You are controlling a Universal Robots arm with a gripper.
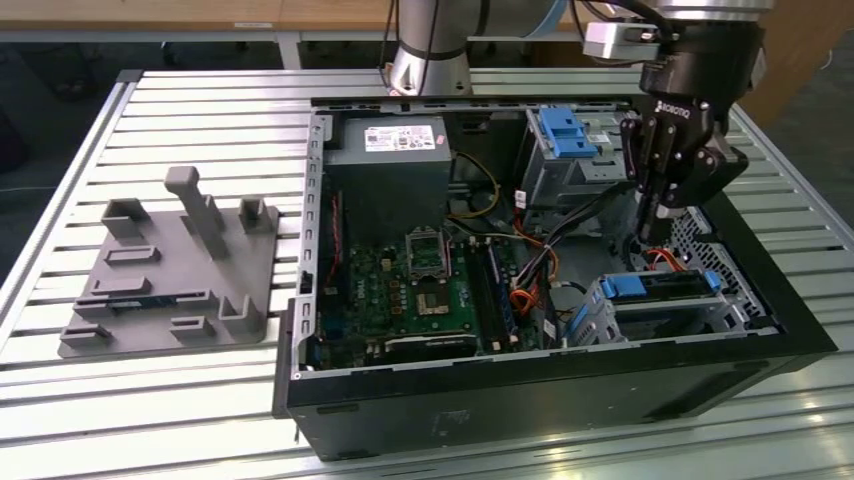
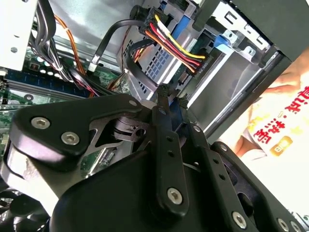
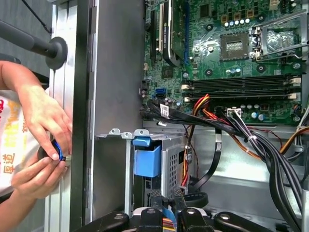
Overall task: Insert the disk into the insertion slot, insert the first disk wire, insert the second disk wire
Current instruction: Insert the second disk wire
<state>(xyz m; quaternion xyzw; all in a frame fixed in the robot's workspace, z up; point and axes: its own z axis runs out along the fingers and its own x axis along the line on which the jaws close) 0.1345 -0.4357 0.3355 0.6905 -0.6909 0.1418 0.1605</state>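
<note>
Gripper point(image 1: 650, 232) — vertical above disk point(image 1: 657, 287), pinching black wire point(image 3: 166, 216).

An open computer case point(image 1: 534, 390) sits on the surface point(image 1: 200, 400), with a fixture plate point(image 1: 160, 290) at the exterior view's left. Inside, the disk point(image 1: 657, 287) lies in the insertion slot point(image 1: 721, 318), right of the motherboard point(image 1: 414, 300).

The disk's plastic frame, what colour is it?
The frame around the disk is bright blue; it shows best in the exterior view.
</note>
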